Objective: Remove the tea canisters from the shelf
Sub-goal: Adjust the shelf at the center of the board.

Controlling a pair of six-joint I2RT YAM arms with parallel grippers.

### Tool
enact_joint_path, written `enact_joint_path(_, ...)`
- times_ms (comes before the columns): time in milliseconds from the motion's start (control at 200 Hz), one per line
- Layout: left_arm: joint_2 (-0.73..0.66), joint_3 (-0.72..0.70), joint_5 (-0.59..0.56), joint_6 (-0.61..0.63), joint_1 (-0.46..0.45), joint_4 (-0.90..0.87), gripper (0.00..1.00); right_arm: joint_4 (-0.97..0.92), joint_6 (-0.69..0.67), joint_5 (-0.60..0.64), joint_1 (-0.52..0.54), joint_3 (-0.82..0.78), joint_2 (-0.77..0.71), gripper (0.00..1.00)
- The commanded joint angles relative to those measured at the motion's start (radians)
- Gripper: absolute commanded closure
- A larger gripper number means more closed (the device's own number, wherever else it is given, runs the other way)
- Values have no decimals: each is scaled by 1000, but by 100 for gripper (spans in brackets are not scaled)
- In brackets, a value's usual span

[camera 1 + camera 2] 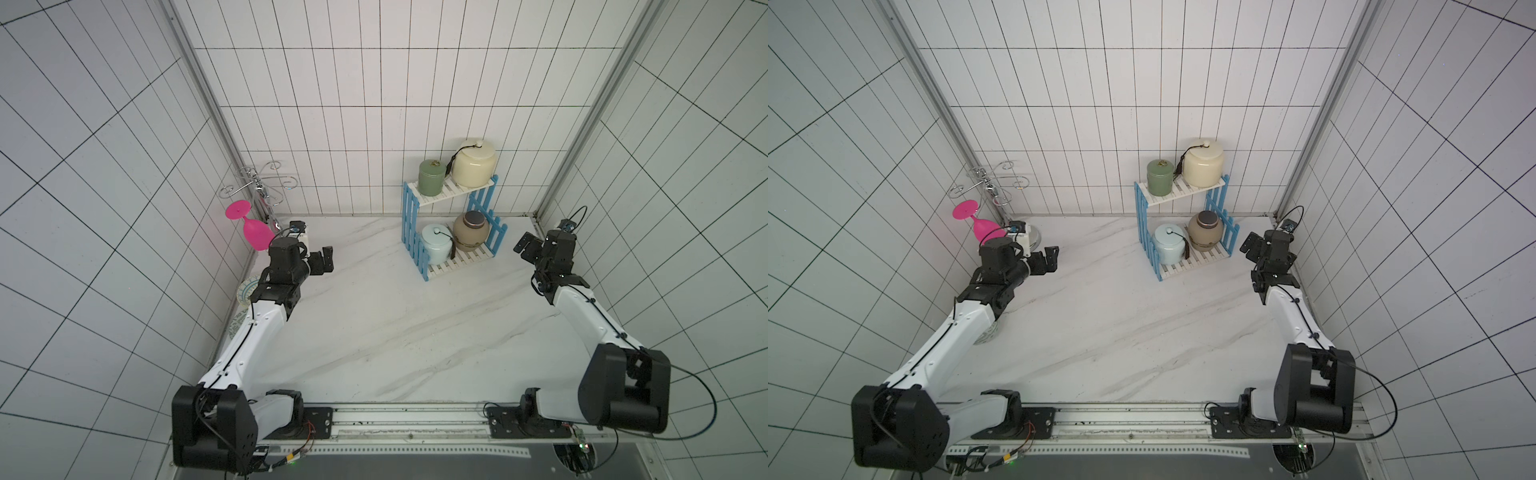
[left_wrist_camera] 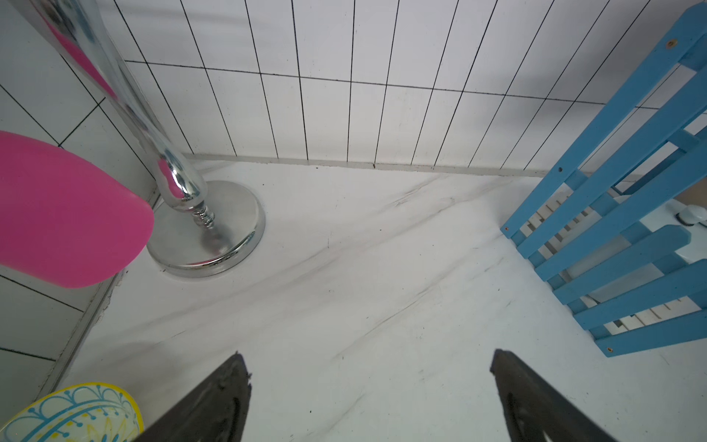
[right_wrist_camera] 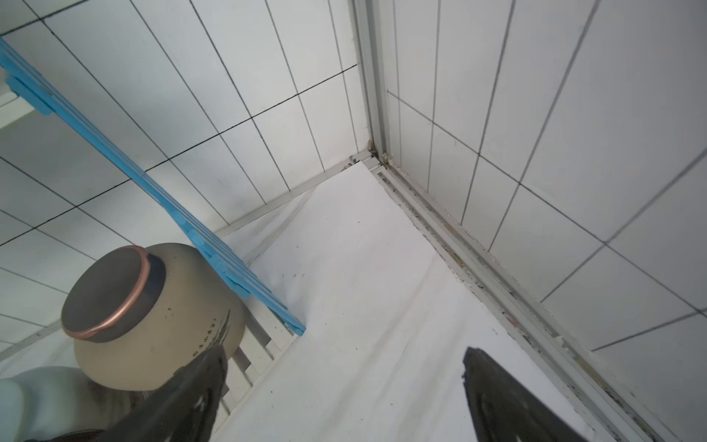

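Right wrist only: small dark writing (image 3: 206, 345) on tan canister (image 3: 160, 325)

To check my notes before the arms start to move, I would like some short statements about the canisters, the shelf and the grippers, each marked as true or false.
1. The cream canister and the green canister stand on the upper board of the shelf. True.
2. The tan canister lies on the table outside the shelf. False: it stands on the lower board, beside the pale blue canister.
3. The right gripper is shut on the tan canister. False: it is open and holds nothing.
4. The left gripper is open and empty. True.
5. The pink goblet is on the shelf. False: it is by the silver stand.
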Motion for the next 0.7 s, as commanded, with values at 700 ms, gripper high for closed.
enact_joint_path(700,-17,-29,111,46,27,-46,1,-430,-344,-403,-11,701,517,18)
